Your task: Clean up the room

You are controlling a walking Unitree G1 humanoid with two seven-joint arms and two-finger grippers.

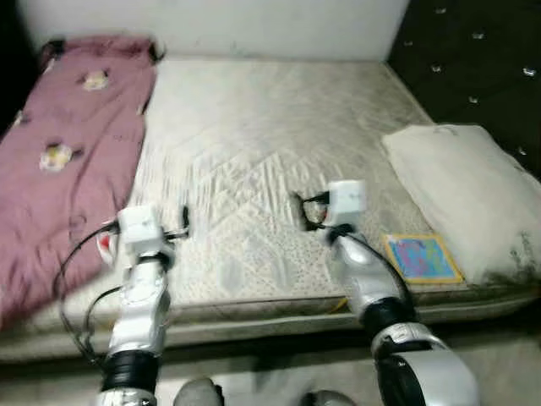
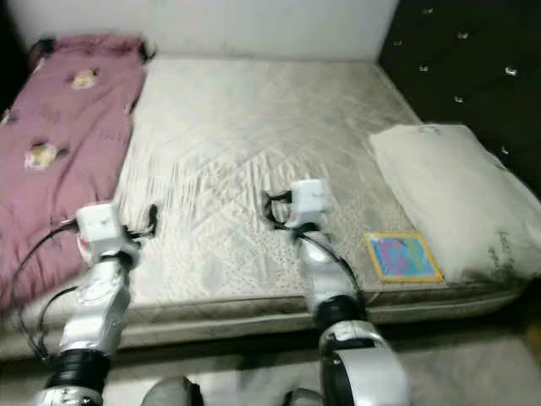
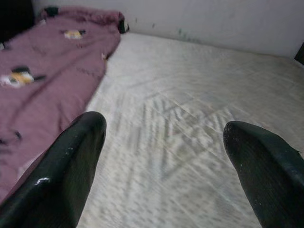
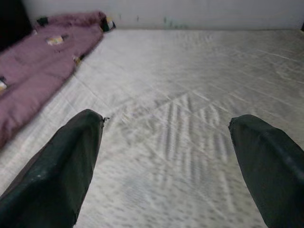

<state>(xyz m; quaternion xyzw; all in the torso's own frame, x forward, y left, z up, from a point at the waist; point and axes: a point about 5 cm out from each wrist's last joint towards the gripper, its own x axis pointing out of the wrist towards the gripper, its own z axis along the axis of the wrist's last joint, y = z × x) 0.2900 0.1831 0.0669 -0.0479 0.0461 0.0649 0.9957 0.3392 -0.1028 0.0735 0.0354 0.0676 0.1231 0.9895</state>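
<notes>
- Both of the robot's arms reach over the near edge of a bare quilted mattress [image 1: 254,169]; the left gripper [image 3: 161,156] has its fingers spread wide with nothing between them, only mattress beyond
- The right gripper [image 4: 166,161] is likewise wide apart and holds nothing
- A mauve blanket [image 1: 68,144] (cartoon-patterned) lies along the mattress, off to the left of both sets of jaws; its edge is near the left gripper
- To the right of the right gripper, a colourful book [image 1: 421,257] lies flat, just beside a cream pillow [image 1: 465,194]
</notes>
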